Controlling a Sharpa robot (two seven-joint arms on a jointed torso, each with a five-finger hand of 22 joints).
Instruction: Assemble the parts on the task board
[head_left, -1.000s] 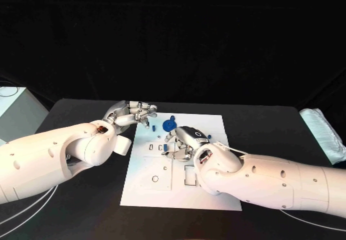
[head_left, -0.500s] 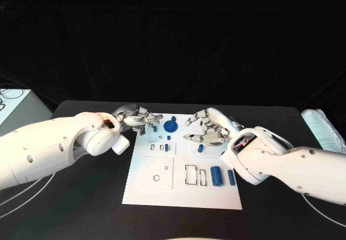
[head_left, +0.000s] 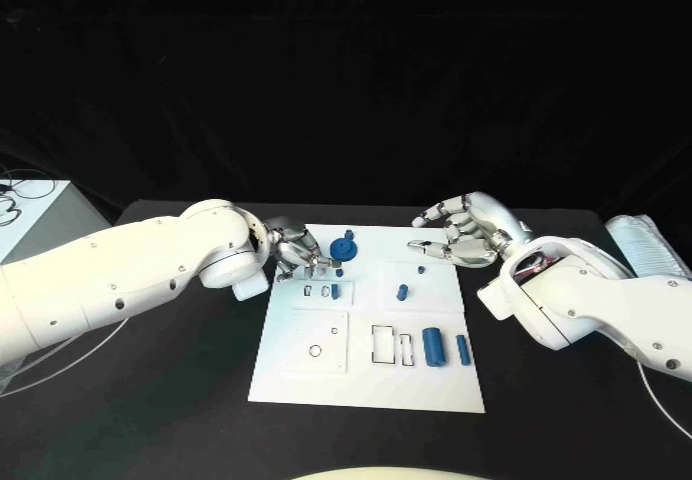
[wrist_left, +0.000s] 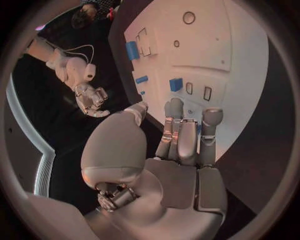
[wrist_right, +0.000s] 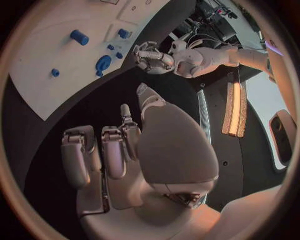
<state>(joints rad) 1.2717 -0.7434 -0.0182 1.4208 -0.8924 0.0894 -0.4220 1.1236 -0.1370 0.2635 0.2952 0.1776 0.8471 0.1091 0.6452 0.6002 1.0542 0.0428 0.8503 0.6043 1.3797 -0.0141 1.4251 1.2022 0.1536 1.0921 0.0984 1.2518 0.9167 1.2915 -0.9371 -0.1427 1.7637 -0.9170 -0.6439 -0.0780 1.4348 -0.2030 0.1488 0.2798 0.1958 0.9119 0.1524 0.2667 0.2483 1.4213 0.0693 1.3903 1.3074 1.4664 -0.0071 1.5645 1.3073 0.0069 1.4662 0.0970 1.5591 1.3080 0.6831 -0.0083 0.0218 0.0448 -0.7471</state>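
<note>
Task board (head_left: 310, 380) lies flat in the middle of the black bench (head_left: 173, 420), a white plate with small blue parts on it. Near its far edge sits a blue round part (head_left: 343, 247); a small blue peg (head_left: 401, 294) stands further to the right, a blue block (head_left: 333, 292) sits by two small slots on the left side, and two blue cylinders (head_left: 433, 347) lie side by side near the right edge, next to a rectangular cutout. The left hand (head_left: 299, 250) hangs at the board's far left corner, just beside the round part, its fingers (wrist_left: 177, 131) extended and loosely apart, holding nothing. The right hand (head_left: 462, 230) is raised off the board's far right corner, fingers (wrist_right: 112, 152) half curled and spread, also empty.
</note>
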